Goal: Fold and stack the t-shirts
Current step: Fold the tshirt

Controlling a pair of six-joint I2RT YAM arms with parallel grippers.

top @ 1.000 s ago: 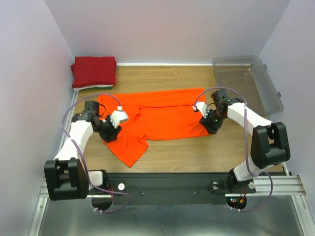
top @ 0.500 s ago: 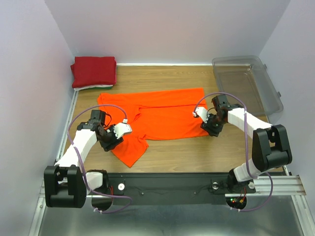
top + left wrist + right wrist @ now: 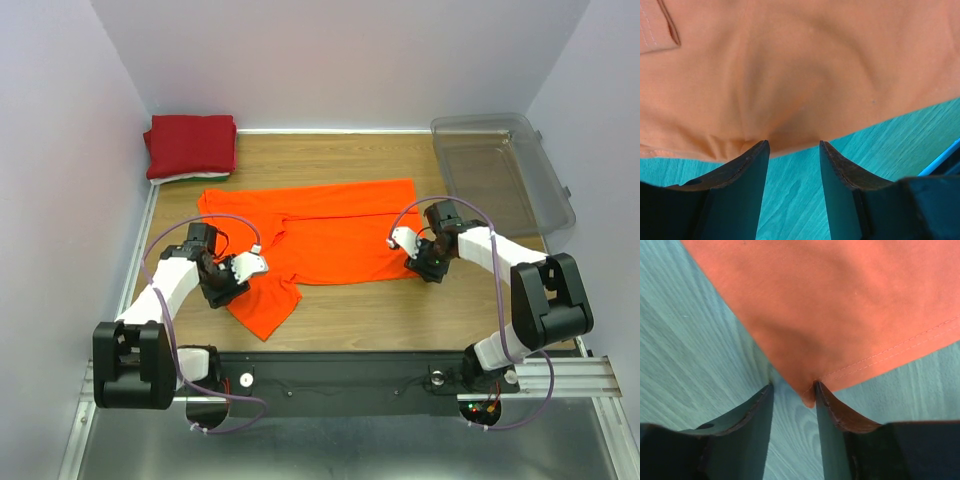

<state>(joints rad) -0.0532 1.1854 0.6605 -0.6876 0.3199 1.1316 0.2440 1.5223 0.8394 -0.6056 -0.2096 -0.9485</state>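
Left gripper (image 3: 793, 144) sits fingers well apart at the near-left hem of the orange t-shirt (image 3: 330, 235), mid-worktop, gripping nothing. Right gripper (image 3: 793, 385) is narrower, a hem corner poking between unclamped fingers. Only the overhead shows the dark red t-shirt (image 3: 190, 145), folded in the far-left corner.

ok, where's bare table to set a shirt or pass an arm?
Free: wooden table strip behind the bright orange t-shirt, between the folded dark red shirt and the clear plastic bin; the near strip between the orange hem and the black base rail. Crowded: both shirt ends, where left gripper and right gripper sit.
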